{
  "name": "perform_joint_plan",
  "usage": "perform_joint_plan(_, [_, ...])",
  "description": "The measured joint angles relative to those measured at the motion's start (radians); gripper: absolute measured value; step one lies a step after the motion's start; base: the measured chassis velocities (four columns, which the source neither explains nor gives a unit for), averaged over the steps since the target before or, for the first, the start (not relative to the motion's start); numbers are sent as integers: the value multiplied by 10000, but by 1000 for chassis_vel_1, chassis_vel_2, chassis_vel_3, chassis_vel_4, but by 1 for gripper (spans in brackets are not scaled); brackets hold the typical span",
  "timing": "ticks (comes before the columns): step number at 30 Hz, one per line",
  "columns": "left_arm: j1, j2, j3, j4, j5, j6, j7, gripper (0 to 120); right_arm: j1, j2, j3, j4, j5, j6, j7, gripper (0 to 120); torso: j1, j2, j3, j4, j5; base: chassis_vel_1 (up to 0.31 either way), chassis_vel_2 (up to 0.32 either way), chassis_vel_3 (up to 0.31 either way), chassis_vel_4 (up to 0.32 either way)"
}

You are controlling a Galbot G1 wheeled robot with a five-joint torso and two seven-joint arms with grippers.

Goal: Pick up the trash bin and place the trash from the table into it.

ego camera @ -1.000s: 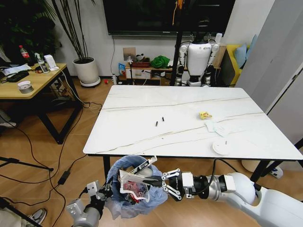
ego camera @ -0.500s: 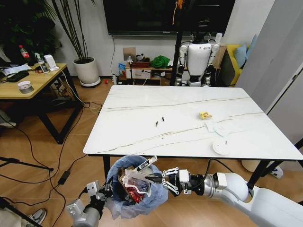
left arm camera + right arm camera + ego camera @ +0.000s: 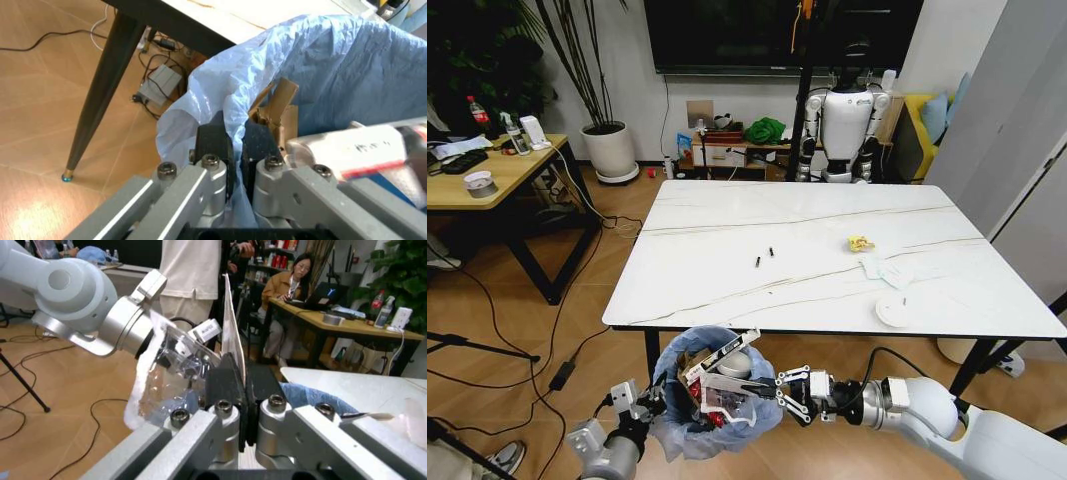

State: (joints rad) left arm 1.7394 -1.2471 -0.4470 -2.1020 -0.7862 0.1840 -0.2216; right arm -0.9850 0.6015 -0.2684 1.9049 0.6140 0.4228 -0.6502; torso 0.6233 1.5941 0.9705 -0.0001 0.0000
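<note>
Progress looks well past halfway: the bin (image 3: 712, 395) hangs below the near edge of the counter (image 3: 727, 270) and already carries carton scraps, a red wrapper and papers. Left on the counter, well beyond both sets of jaws, are a yellow scrap (image 3: 859, 243), some white papers (image 3: 885, 269) and a white disc (image 3: 894, 311) (plus two tiny dark bits near the middle, too small to identify).

The left gripper (image 3: 230, 150) has its jaws closed on the bin's blue bag (image 3: 320, 75) at the rim, the plastic pinched between them, with torn brown carton (image 3: 277, 107) just past the tips.

The right gripper (image 3: 235, 382) has its jaws clamped on a thin white sheet and clear plastic wrapping (image 3: 167, 385), held just above the bin's mouth; I judge this piece is not yet let go.
</note>
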Motion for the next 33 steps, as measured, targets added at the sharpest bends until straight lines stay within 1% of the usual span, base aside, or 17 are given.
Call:
perform_joint_plan(17, [33, -18, 113, 57, 5, 31, -11, 0, -6, 218, -140, -42, -242, 69, 13, 0, 0, 0, 1, 1, 0, 0, 0, 0, 0])
perform_joint_plan(19, [47, -16, 121, 58, 8, 35, -11, 0, -10, 218, -139, -50, -258, 74, 13, 1, 0, 0, 1, 0, 0, 0, 0, 0, 0])
perform_joint_plan(26, [225, -6, 200, -19, -46, 131, -51, 0, -132, 272, -90, -94, -378, 90, 0, 31, 0, 0, 1, 0, 1, 0, 0, 0, 0])
perform_joint_plan(27, [225, -6, 200, -19, -46, 131, -51, 0, -132, 272, -90, -94, -378, 90, 0, 31, 0, 0, 1, 0, 1, 0, 0, 0, 0])
perform_joint_plan(30, [289, -11, 221, -66, -254, 211, -166, 0, -133, 268, -70, -100, -382, 93, -1, 44, 0, 0, 1, 1, 1, 0, 0, 0, 0])
perform_joint_plan(31, [302, -12, 230, -72, -281, 223, -184, 0, -133, 264, -68, -100, -382, 93, 0, 46, 0, 0, 1, 1, 0, 0, 0, 0, 0])
perform_joint_plan(33, [354, -15, 271, -83, -323, 258, -239, 0, -136, 267, -61, -101, -388, 93, 0, 57, 0, 0, 1, 0, 0, 0, 0, 0, 0])
